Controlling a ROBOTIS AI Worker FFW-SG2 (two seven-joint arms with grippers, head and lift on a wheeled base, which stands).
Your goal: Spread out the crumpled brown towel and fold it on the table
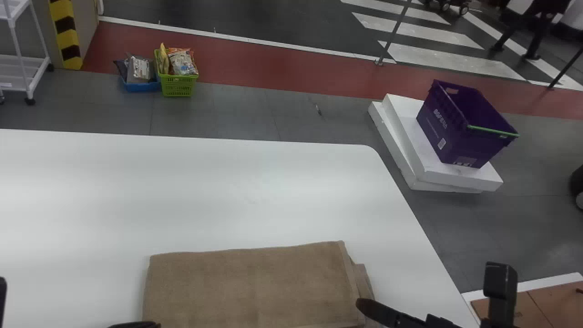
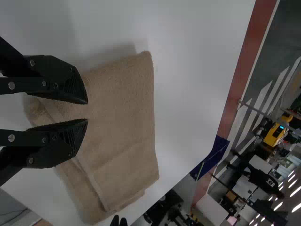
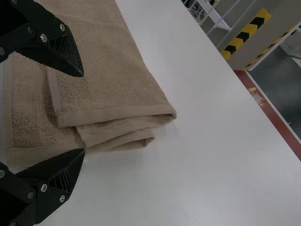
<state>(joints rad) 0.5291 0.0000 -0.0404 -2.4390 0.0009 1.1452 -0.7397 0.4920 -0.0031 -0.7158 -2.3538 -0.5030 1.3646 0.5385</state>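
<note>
Towel (image 1: 250, 282) lies on the white desk (image 1: 205, 182), head view, folded to a roughly rectangular pad at the near side; lower layers stick out past the top one along its right side. Left gripper (image 1: 134, 325): at the bottom edge, by the towel's left part. Right gripper (image 1: 378, 311): at the towel's right edge, a dark fingertip overlapping the cloth as seen from above; contact cannot be judged. Floor beyond the desk: purple crate (image 1: 455, 123) on stacked white slabs (image 1: 455, 178) to the right; green basket (image 1: 178, 85) with packets in it, beside a blue basket (image 1: 141, 86), to the left; white cart (image 1: 18, 75) and a yellow-and-black striped post (image 1: 68, 36) farther left. Left wrist view: fingers of the left gripper (image 2: 88, 111) apart, a modest gap between the tips, towel seen behind that gap, nothing clamped. Towel flat on the desk, upper layer set back from the lower one along one side, crease faint across the top. Right wrist view: fingers of the right gripper (image 3: 84, 113) wide apart, nothing held. One tip appears over the top layer, the other by the hem of the bottom layer. Stepped hems and rounded folds show at the corner, several layers deep.
</note>
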